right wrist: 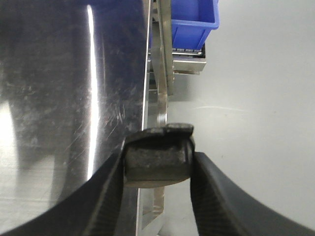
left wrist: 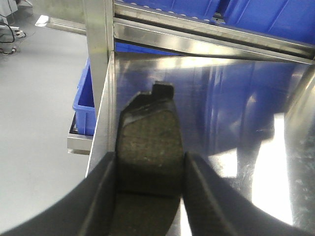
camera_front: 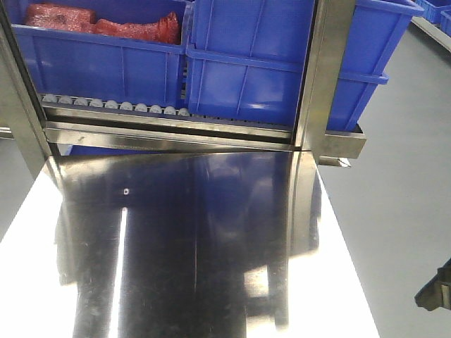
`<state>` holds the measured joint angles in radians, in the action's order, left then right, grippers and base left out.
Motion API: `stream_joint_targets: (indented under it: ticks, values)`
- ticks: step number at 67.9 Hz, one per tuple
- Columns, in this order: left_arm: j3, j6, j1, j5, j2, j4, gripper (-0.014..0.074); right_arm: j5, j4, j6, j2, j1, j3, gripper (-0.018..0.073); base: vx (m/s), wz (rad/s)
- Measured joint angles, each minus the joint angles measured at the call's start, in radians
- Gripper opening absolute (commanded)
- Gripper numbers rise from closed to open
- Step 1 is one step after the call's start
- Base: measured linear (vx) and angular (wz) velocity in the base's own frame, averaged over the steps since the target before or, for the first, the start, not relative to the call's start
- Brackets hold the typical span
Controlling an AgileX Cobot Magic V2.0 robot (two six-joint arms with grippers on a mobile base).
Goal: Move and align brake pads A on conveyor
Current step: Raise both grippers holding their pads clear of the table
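left claw [left wrist: 150, 161] pinches brake pad [left wrist: 147, 130] | right claw [right wrist: 158, 160] pinches second pad [right wrist: 156, 145] | blue bins [camera_front: 246, 77] behind steel tabletop [camera_front: 197, 239]

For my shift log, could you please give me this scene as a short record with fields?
left claw: shut on left pad, just inside the table's left edge
right claw: shut on right pad, over the table's right edge
table: shiny steel
behind table: rollers, blue bins; one bin holds red items
conveyor: rollers behind table
other pads: none in view
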<state>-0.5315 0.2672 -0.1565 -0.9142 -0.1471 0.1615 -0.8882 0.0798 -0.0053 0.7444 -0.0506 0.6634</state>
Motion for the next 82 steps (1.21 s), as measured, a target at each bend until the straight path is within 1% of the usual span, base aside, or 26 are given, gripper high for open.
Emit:
stream_joint_targets:
  ticks: [8,20,29,82]
  values:
    - [0.000,0.000,0.000,0.000,0.000,0.000,-0.0006,-0.001,0.014,-0.010,-0.031,0.000,0.000,-0.0004,0.00,0.00]
    - [0.000,0.000,0.000,0.000,0.000,0.000,-0.0006,-0.001,0.016,-0.053,-0.110,0.000,0.000,-0.0004,0.00,0.00]
    - [0.000,0.000,0.000,0.000,0.000,0.000,-0.0006,0.001,0.016,-0.062,-0.145,0.000,0.000,-0.0004,0.00,0.00]
    - [0.000,0.000,0.000,0.000,0.000,0.000,-0.0006,0.015,0.021,-0.065,-0.161,0.000,0.000,-0.0004,0.00,0.00]
